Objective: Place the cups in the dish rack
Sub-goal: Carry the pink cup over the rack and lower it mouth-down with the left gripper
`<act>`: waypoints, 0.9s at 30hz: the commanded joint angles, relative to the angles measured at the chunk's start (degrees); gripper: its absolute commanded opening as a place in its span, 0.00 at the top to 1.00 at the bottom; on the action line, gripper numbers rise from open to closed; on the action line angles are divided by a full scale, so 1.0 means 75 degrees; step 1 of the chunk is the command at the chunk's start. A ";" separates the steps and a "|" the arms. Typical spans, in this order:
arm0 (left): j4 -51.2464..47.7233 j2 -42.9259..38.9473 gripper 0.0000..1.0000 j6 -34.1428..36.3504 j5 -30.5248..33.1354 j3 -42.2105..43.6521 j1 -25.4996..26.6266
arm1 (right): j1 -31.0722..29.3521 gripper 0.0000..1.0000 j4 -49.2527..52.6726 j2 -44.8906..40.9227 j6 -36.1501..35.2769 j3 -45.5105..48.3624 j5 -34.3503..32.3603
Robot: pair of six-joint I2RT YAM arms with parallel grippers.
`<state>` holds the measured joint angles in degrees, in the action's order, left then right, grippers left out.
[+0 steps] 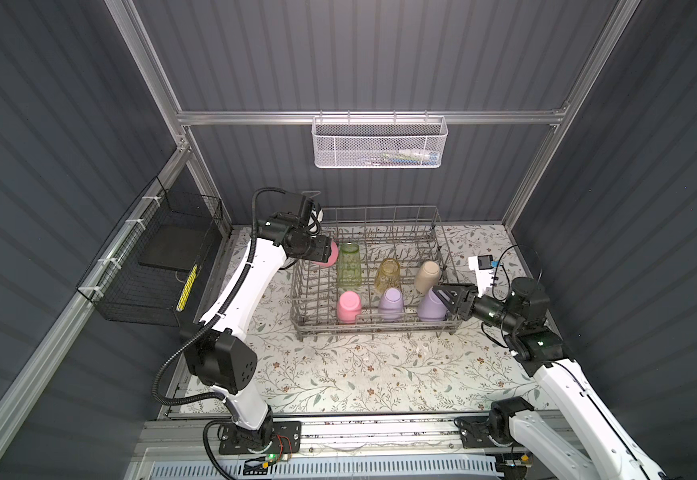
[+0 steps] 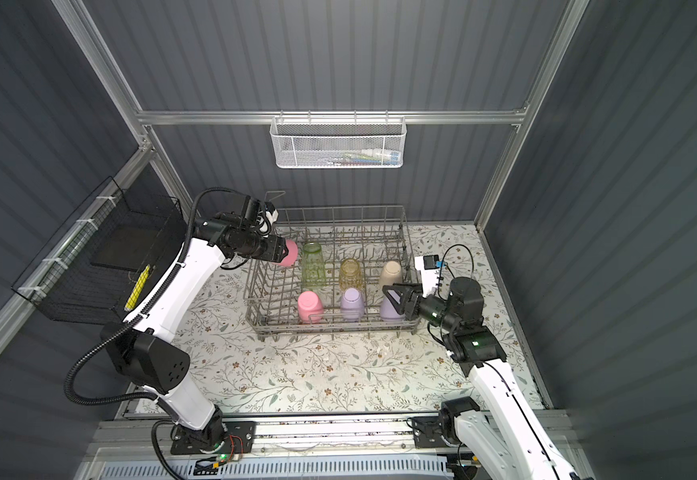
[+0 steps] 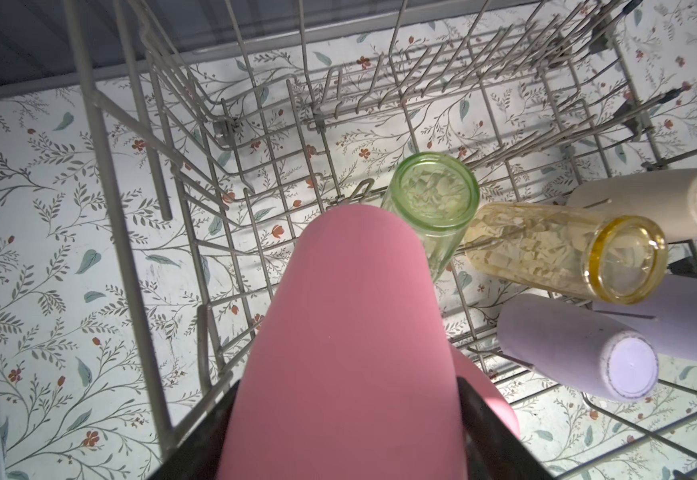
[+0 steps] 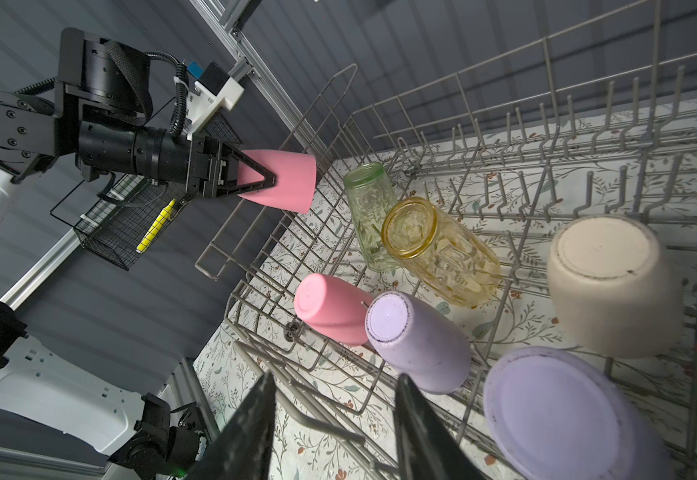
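The grey wire dish rack (image 1: 376, 329) stands at the back of the table in both top views. Inside it, bottom up, are a clear green cup (image 1: 349, 266), a clear yellow cup (image 1: 388, 274), a beige cup (image 1: 428, 275), a pink cup (image 1: 349, 306) and two lilac cups (image 1: 390, 304) (image 1: 428, 309). My left gripper (image 3: 347, 386) is shut on a second pink cup (image 4: 293, 183), held sideways above the rack's far left corner next to the green cup. My right gripper (image 4: 336, 378) hangs open and empty over the rack's near right corner, beside a lilac cup (image 4: 554, 411).
A white mesh basket (image 1: 380, 143) hangs on the back rail. A black wire basket (image 1: 151, 266) with a yellow marker (image 1: 186, 286) is fixed to the left wall. The floral mat (image 1: 359, 374) spreads in front of the rack.
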<state>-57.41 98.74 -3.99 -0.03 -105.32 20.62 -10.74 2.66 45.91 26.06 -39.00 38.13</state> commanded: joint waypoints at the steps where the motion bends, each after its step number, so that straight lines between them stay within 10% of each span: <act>1: -0.0318 0.0194 0.45 0.0142 0.0119 -0.0118 0.0004 | 0.0026 0.52 0.0009 0.0008 -0.0143 0.0057 0.0015; 27: -0.1061 0.1593 0.45 0.0110 0.1764 -0.0811 0.0495 | 0.0061 0.52 0.0115 0.0142 -0.0280 0.0056 0.0017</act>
<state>-62.81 109.89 -3.99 10.61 -109.01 24.03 -10.52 3.46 46.83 25.02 -38.63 38.13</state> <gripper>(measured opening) 0.717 0.478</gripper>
